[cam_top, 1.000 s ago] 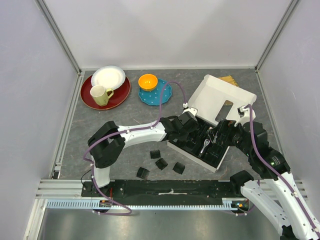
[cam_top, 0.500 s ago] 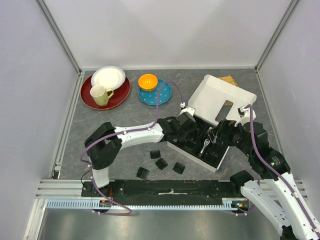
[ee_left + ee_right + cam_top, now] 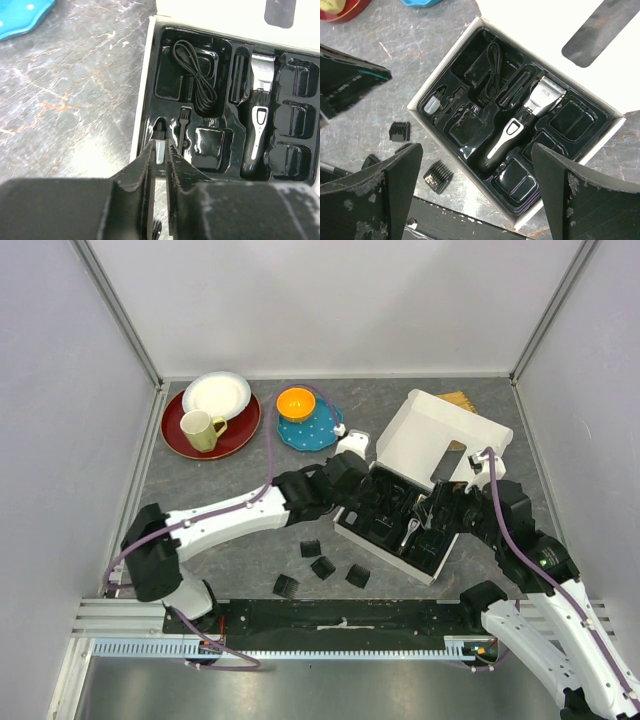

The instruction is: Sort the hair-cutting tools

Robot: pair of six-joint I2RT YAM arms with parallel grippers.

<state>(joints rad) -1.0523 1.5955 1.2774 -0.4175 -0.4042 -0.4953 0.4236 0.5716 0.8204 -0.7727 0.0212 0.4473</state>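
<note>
Black comb attachments (image 3: 322, 567) lie loose on the desk (image 3: 200, 480), nearest me. Beyond them my right hand (image 3: 477, 150) hangs wide open and empty over the clipper (image 3: 520, 125) in the white box (image 3: 430, 430). My left hand (image 3: 160, 150), barely parted, grips nothing near the box's corner, and the cord (image 3: 197, 75) lies farther in.

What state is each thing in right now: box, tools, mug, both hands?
Box: lid open.
Clipper: lying in its slot.
Cord: bundled in its compartment.
Comb attachments: four loose on the table, outside the box.
Left hand: barely open, above the small bottle.
Right hand: wide open, empty.
Mug: upright on red plate.
</note>
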